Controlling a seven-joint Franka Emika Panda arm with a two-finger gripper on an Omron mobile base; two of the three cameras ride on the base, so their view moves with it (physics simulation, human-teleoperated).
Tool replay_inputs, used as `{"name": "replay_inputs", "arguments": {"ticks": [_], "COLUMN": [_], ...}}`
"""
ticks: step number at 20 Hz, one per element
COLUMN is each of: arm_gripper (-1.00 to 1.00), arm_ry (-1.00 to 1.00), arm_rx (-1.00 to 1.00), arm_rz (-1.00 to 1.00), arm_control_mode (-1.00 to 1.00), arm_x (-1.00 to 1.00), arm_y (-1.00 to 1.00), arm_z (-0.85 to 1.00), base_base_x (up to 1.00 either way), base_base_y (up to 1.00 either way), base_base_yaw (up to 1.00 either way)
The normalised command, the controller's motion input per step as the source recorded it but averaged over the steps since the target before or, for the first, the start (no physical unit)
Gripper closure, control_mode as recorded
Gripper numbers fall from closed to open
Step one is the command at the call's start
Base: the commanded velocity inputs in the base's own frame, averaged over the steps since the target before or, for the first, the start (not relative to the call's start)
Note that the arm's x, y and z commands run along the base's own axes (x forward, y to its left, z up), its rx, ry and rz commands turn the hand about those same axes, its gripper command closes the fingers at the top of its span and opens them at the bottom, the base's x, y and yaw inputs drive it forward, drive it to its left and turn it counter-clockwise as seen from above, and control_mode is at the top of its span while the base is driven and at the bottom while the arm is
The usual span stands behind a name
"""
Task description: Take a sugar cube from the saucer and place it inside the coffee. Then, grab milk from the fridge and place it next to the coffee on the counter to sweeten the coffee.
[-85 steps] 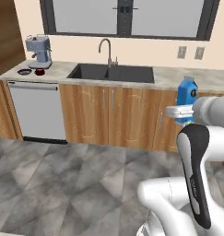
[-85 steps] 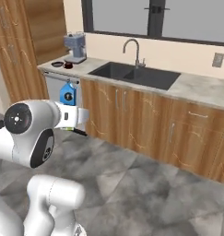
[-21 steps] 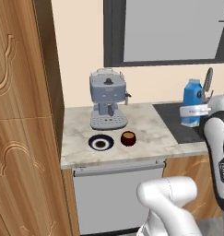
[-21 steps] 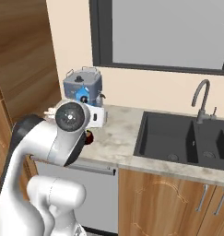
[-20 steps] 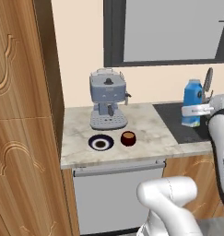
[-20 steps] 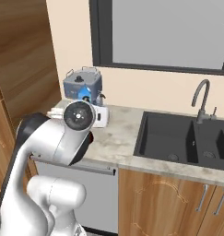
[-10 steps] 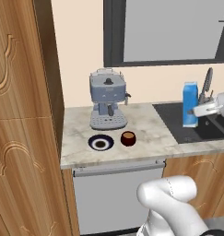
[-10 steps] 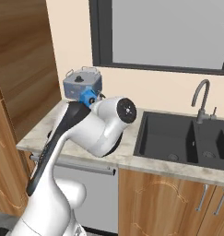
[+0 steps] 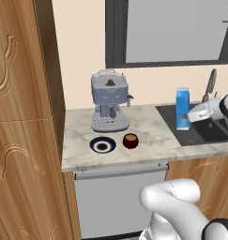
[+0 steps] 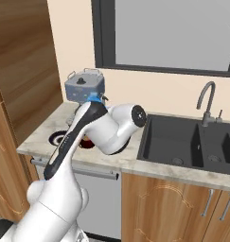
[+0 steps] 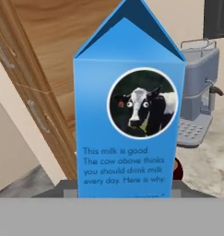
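My gripper [image 9: 186, 116] is shut on the milk [image 9: 183, 108], a blue gabled carton held upright by the sink's left rim, to the right of the coffee [image 9: 130, 140]. The hand view has the milk [image 11: 129, 115] close up, its cow mark facing me. The coffee is a squat dark red-brown cup on the counter [image 9: 148, 136]. Just left of it lies the saucer [image 9: 102, 145], navy-rimmed with a dark centre. In the right base view my arm covers most of the coffee [image 10: 86, 143] and the saucer [image 10: 57, 138]. The sugar cube is hidden and the fridge is out of view.
A grey-blue espresso machine [image 9: 110, 101] stands behind the saucer and cup. A dark sink [image 10: 182, 142] with a faucet [image 10: 206, 101] lies to the right. A tall wooden cabinet [image 9: 26, 117] bounds the counter on the left. A window runs above.
The milk has moved a little left and down toward the counter, still in my grip. My arm has stretched forward, its elbow swinging into the left base view.
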Motion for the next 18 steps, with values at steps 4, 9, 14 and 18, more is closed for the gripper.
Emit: {"name": "replay_inputs", "arguments": {"ticks": [4, 9, 14, 18], "arm_gripper": [1.00, 1.00, 1.00, 1.00], "arm_ry": [0.00, 0.00, 0.00, 0.00], "arm_rx": [0.00, 0.00, 0.00, 0.00], "arm_rz": [0.04, 0.03, 0.03, 0.05], "arm_control_mode": [-1.00, -1.00, -1.00, -1.00], "arm_x": [0.64, 0.75, 0.68, 0.52], "arm_y": [0.28, 0.13, 0.03, 0.03], "arm_z": [-0.52, -0.42, -0.42, -0.37], "base_base_x": [0.00, 0.00, 0.00, 0.00], "base_base_y": [0.00, 0.00, 0.00, 0.00], "base_base_yaw": [0.00, 0.00, 0.00, 0.00]}}
